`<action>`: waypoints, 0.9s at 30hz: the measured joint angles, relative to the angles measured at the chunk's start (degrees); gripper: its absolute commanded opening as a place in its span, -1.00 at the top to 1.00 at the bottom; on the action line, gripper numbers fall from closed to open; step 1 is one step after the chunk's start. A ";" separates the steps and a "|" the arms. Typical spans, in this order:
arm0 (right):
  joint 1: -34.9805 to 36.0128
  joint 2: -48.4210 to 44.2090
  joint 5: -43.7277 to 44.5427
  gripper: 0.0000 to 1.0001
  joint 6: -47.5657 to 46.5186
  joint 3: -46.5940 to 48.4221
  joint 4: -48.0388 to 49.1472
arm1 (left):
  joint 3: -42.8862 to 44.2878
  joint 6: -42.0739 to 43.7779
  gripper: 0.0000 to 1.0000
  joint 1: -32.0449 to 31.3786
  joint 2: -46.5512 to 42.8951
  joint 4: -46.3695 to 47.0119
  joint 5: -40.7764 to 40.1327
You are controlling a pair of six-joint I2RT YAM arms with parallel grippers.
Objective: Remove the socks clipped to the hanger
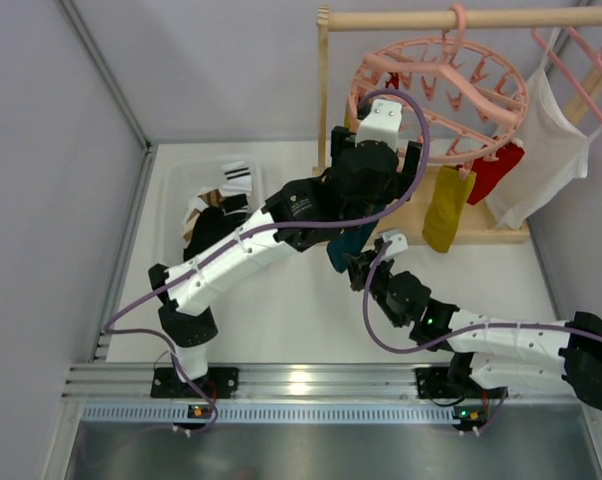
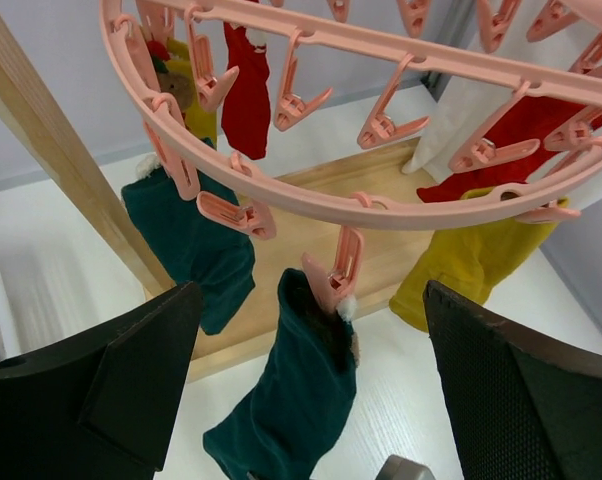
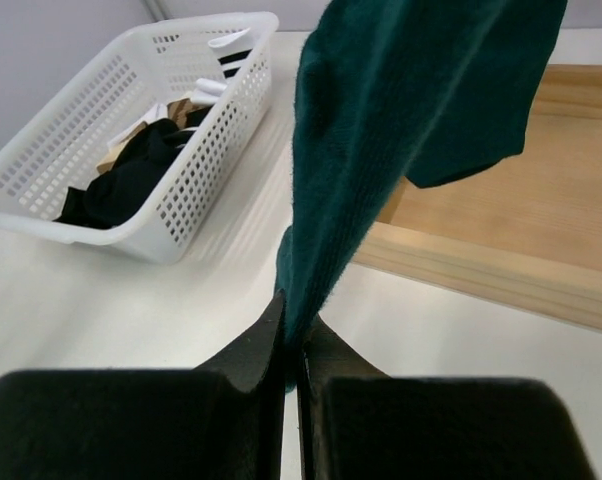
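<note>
The round pink hanger (image 1: 441, 95) hangs from the wooden rack's rail, its ring (image 2: 311, 200) crossing the left wrist view. A dark teal sock (image 2: 291, 400) hangs from one peg (image 2: 336, 275), and it also shows in the top view (image 1: 349, 245). My left gripper (image 2: 311, 310) is open, its jaws wide on either side of that sock below the ring. My right gripper (image 3: 291, 345) is shut on the lower end of the same teal sock (image 3: 381, 130). A second teal sock (image 2: 186, 245), red socks (image 2: 246, 95) and a mustard sock (image 2: 471, 260) stay clipped.
A white basket (image 1: 181, 190) with black-and-white striped socks stands at the left, also in the right wrist view (image 3: 131, 140). The rack's wooden post (image 1: 324, 90) and base (image 3: 501, 230) are close by. A white shirt (image 1: 551, 150) hangs at the right.
</note>
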 measured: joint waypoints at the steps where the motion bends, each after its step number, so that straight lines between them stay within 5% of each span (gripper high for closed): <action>1: 0.52 0.52 0.48 1.00 -0.22 0.59 -0.13 | 0.02 0.22 -0.86 0.00 0.37 -0.04 -0.55; 19: 5.07 9.25 5.51 1.00 -4.81 7.61 -0.63 | 2.82 6.73 -0.62 0.17 7.41 -0.24 -6.88; 27: 6.03 9.73 5.90 1.00 -5.40 8.02 -0.31 | 2.93 7.65 -0.31 3.15 8.28 -0.22 -6.84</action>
